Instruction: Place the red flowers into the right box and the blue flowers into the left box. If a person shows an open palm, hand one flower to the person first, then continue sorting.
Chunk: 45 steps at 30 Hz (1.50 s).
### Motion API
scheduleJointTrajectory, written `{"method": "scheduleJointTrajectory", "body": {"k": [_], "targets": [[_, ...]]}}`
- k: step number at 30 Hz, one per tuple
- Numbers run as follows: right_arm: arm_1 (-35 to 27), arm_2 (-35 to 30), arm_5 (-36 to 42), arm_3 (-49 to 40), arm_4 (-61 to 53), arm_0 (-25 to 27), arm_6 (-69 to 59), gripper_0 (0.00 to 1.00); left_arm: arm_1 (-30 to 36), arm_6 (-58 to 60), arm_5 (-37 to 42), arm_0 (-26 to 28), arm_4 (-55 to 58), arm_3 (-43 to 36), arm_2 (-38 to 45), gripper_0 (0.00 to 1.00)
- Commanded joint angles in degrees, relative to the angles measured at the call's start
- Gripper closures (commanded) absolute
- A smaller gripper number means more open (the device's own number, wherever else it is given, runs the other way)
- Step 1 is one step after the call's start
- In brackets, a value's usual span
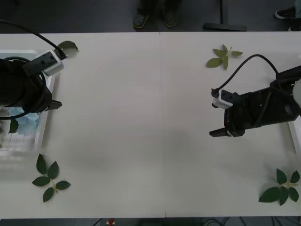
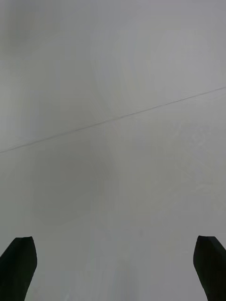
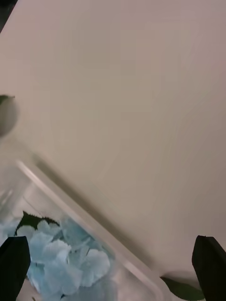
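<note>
Two black claws hang wide and empty, the left claw (image 3: 113, 270) over the left box (image 3: 89, 221) holding blue flowers (image 3: 63, 261), the right claw (image 2: 113, 268) above bare counter (image 1: 150, 117); lift clear slowly.

pale sky-blue flowers (image 3: 61, 263) with dark green leaves lie in a white translucent box (image 1: 44, 127). the table (image 1: 141, 117) is plain cream-white. loose leaf sprigs (image 1: 49, 178) are green. both grippers' fingers (image 2: 19, 268) are black.

One high camera, two on our wrists.
Front looks down at the desk (image 1: 141, 117); wrists hover near it, the left sharing the left box (image 3: 94, 221).
</note>
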Motion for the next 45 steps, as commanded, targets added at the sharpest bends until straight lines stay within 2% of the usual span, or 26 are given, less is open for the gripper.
{"method": "scheduleJointTrajectory", "body": {"k": [1,10,14,20,45], "targets": [[-0.3,-0.2,-0.2,-1.6,0.1,-0.6,0.6,0.03,-3.5,-9.4,-1.3,-3.2,5.3,2.7,1.4,0.00],[-0.3,-0.2,-0.2,-1.6,0.1,-0.6,0.6,0.03,-14.0,-32.9,-1.1,-10.0,11.8,16.0,3.4,0.00],[-0.3,-0.2,-0.2,-1.6,0.1,-0.6,0.6,0.03,-16.7,-32.9,-0.8,-12.7,13.2,20.8,3.8,0.00],[-0.3,-0.2,-0.2,-1.6,0.1,-0.6,0.6,0.03,-17.9,-32.9,1.8,-14.4,14.8,23.8,4.7,0.00],[-0.3,-0.2,-0.2,-1.6,0.1,-0.6,0.6,0.03,-19.5,-32.9,2.5,-15.2,14.4,24.0,7.1,0.00]]}}
